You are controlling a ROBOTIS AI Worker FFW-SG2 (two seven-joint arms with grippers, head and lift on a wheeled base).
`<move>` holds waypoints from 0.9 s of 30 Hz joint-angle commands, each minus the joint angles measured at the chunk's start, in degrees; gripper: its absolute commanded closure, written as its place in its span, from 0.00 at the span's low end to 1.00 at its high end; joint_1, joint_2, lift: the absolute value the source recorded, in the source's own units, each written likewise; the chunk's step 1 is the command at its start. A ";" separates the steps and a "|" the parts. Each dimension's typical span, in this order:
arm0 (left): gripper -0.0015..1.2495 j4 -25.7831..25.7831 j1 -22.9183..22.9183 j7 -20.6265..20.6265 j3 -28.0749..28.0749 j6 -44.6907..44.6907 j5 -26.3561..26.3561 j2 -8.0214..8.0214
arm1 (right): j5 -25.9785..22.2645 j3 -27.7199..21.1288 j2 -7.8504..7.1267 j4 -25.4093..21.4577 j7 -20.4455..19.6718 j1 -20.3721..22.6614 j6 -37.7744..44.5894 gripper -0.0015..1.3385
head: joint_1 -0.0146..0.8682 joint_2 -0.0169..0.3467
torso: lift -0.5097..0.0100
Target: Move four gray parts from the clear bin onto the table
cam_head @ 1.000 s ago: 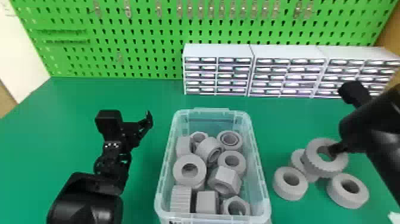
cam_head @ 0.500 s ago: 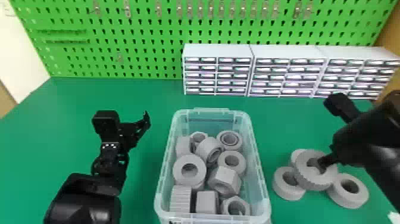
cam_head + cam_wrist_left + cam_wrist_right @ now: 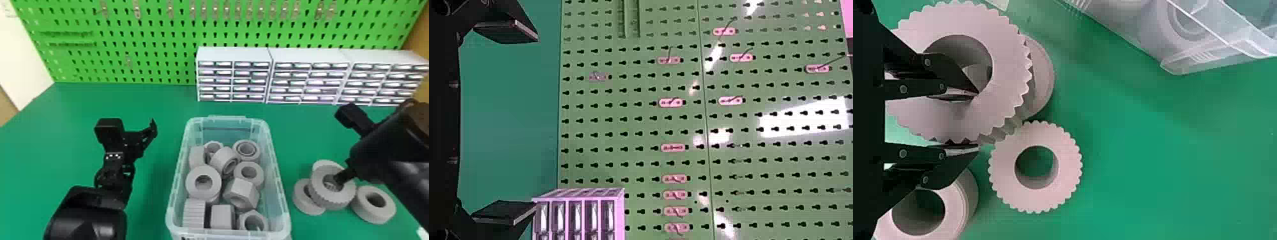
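Note:
In the head view my left gripper (image 3: 135,123) stands open over the table left of the clear bin (image 3: 285,201); the left wrist view shows the left gripper's (image 3: 535,121) fingers wide apart. At the right, my right gripper (image 3: 342,177) holds a toothed gray ring (image 3: 338,198). For the right gripper (image 3: 978,120) in its wrist view, one finger is inside the hole of the toothed ring (image 3: 1005,60) and the other outside its rim. The held ring partly covers other gray parts (image 3: 373,209) on the table. Several gray parts (image 3: 204,182) lie in the bin.
White drawer cabinets (image 3: 234,54) stand along the back, before a green pegboard (image 3: 159,38). In the right wrist view, a smaller toothed ring (image 3: 1068,167) and a smooth ring (image 3: 955,220) lie close to the fingers.
My right gripper has carried the toothed ring left and a little nearer the front, over the other table parts. The left arm has shifted slightly left.

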 commanded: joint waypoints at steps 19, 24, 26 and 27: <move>0.08 0.00 0.08 0.00 0.45 0.00 -0.07 -0.09 | -4.53 9.99 -1.01 -0.10 0.19 -2.47 0.08 0.77 | 0.80 0.24 | 0.88; 0.08 0.00 -0.09 0.00 0.45 0.00 -0.07 -0.09 | -5.23 11.93 -1.01 -0.27 0.19 -3.17 0.08 0.77 | 0.80 0.24 | 0.88; 0.08 0.00 -0.09 0.00 0.45 0.00 -0.07 -0.09 | -5.59 12.89 -1.01 -0.27 0.19 -3.43 0.08 0.77 | 0.80 0.24 | 0.88; 0.08 0.00 -0.09 0.00 0.45 0.00 -0.07 -0.09 | -5.67 13.24 -0.92 -0.27 0.19 -3.52 0.08 0.77 | 0.80 0.24 | 0.88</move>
